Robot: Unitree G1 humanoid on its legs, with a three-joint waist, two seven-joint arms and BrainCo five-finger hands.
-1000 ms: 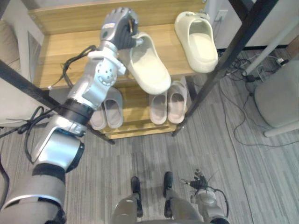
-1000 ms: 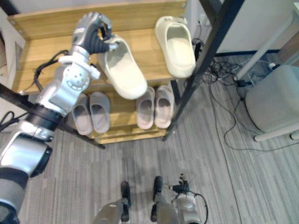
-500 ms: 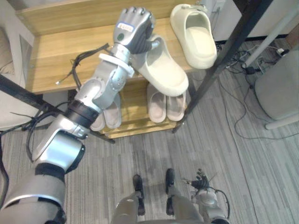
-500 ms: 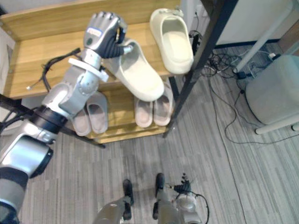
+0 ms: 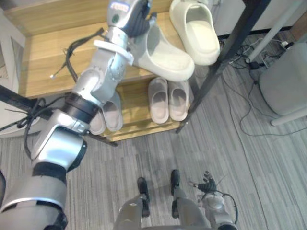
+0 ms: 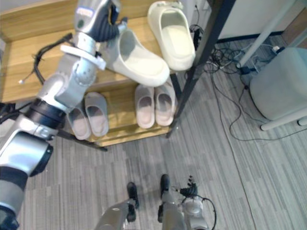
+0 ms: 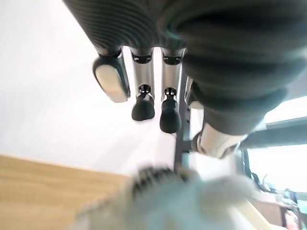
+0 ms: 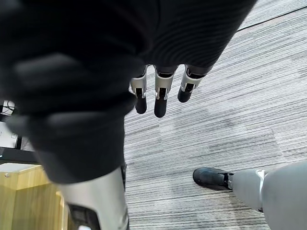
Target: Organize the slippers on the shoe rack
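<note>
My left hand (image 5: 125, 14) reaches over the wooden upper shelf (image 5: 53, 52) of the shoe rack, drawing away from the heel of a cream slipper (image 5: 165, 55) it has let go of. That slipper lies slanted, its toe out over the shelf's front edge. To its right on the same shelf rests a second cream slipper (image 5: 197, 31), close beside it. On the lower shelf stand two pairs of pale grey-pink slippers, one pair at the right end and one to the left (image 5: 109, 112). My right hand (image 5: 207, 181) hangs low over the carpet, its fingers (image 8: 160, 98) relaxed and holding nothing.
A black rack post (image 5: 225, 52) slants down at the right of the shelves. Beyond it lie cables (image 5: 249, 120) on the striped carpet and a grey rounded seat (image 5: 285, 81) on white legs. A white cabinet side stands at the far left.
My left hand has carried the cream slipper to the right and toward the back of the upper shelf, closer to the other cream slipper. The camera has shifted as well.
</note>
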